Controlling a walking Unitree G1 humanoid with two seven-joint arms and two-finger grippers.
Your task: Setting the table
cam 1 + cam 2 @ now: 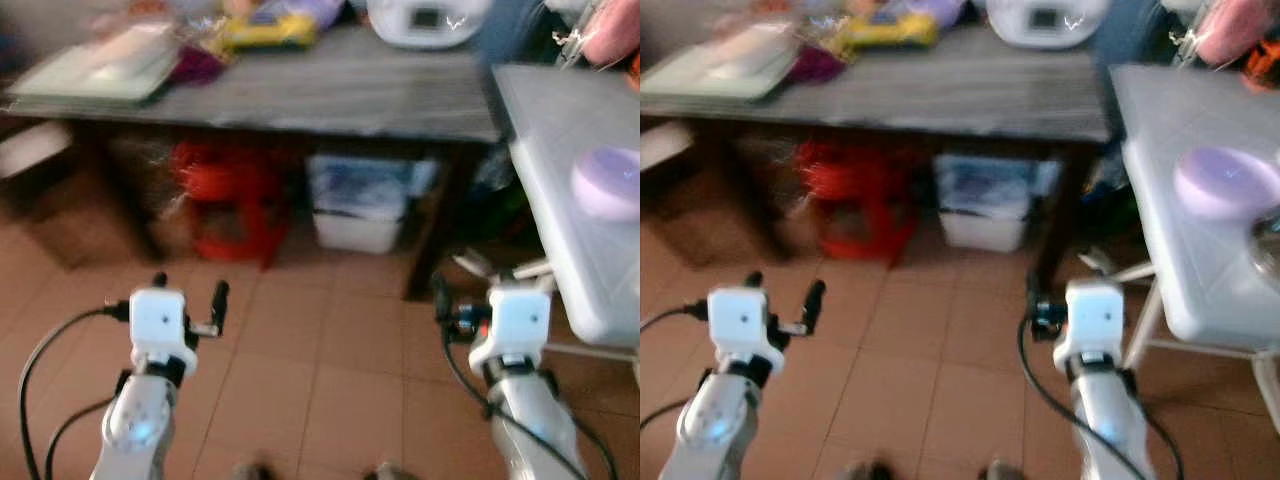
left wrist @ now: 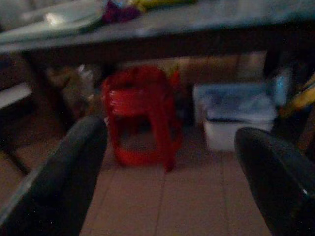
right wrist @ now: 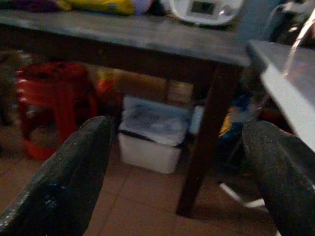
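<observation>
A lilac bowl (image 1: 607,182) rests on the white folding table (image 1: 560,110) at my right. The long grey wooden table (image 1: 330,95) stands ahead with a pale green tray (image 1: 100,65) at its left end. My left gripper (image 1: 190,287) hovers high over the tiled floor, open and empty; in its wrist view the left gripper (image 2: 167,177) frames a red stool. My right gripper (image 1: 490,290) is just left of the white table's near corner, also open and empty. Through the right gripper (image 3: 177,182) a table leg and a bin show.
Under the grey table stand a red plastic stool (image 1: 235,200) and a white bin (image 1: 360,205) with a blue lid. A white appliance (image 1: 425,20) and yellow packaging (image 1: 268,28) sit on the tabletop. A shiny metal item (image 1: 1268,240) lies near the bowl. The picture is blurred.
</observation>
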